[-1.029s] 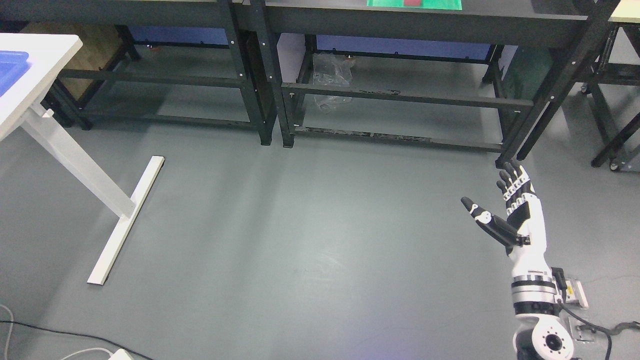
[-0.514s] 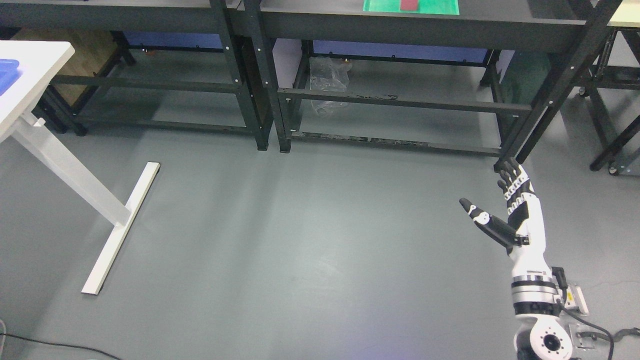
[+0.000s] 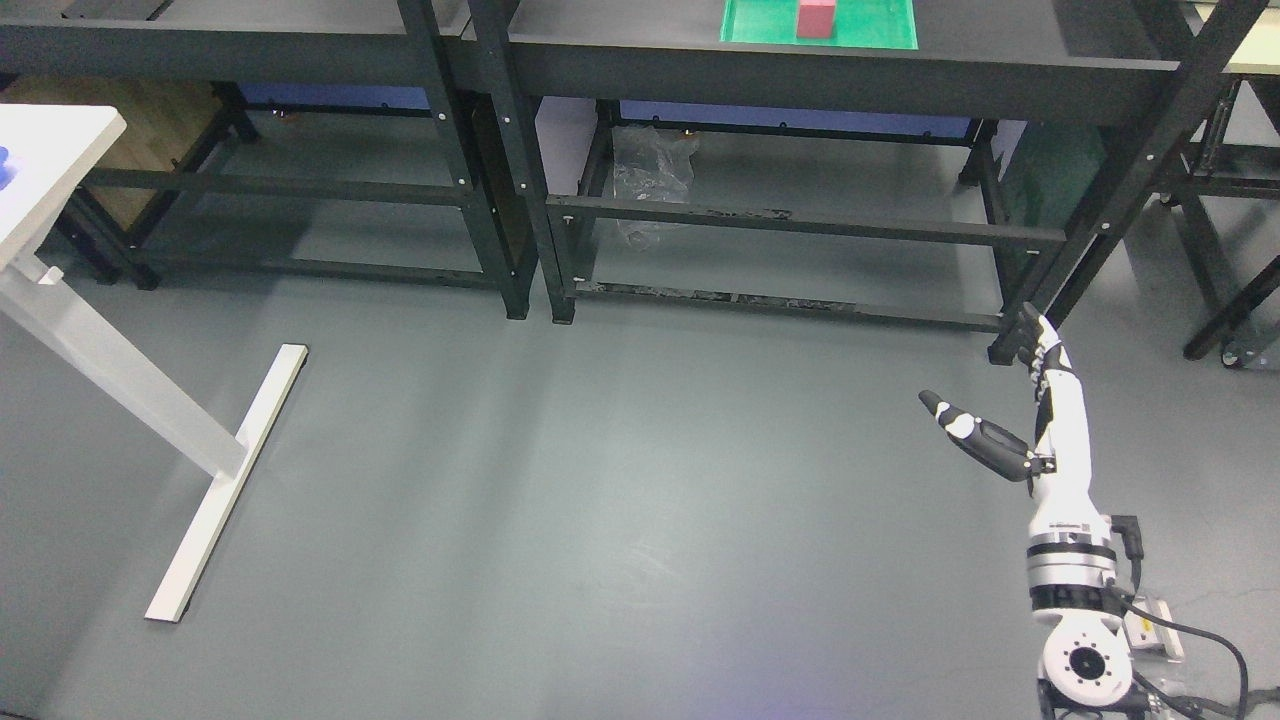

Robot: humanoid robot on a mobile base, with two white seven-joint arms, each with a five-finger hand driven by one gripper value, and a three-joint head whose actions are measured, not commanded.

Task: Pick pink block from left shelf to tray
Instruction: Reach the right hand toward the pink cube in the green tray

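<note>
A pink block (image 3: 817,18) stands on a green tray (image 3: 870,25) on the black shelf top (image 3: 1000,50) at the upper edge of the head view. My right hand (image 3: 990,385) is raised over the grey floor at the lower right, well below and in front of the shelf. Its fingers are straight and the thumb is spread out, holding nothing. The left arm does not show.
Two black metal shelf racks (image 3: 500,170) run across the back, with a crumpled clear plastic bag (image 3: 650,175) under the right one. A white table (image 3: 50,150) with a long floor foot (image 3: 225,480) stands at the left. A cable (image 3: 1200,640) lies by my right arm.
The whole picture has shifted down and left, so the camera has moved; more of the pink block and green tray shows. My right hand has turned edge-on and stretched slightly toward the shelf.
</note>
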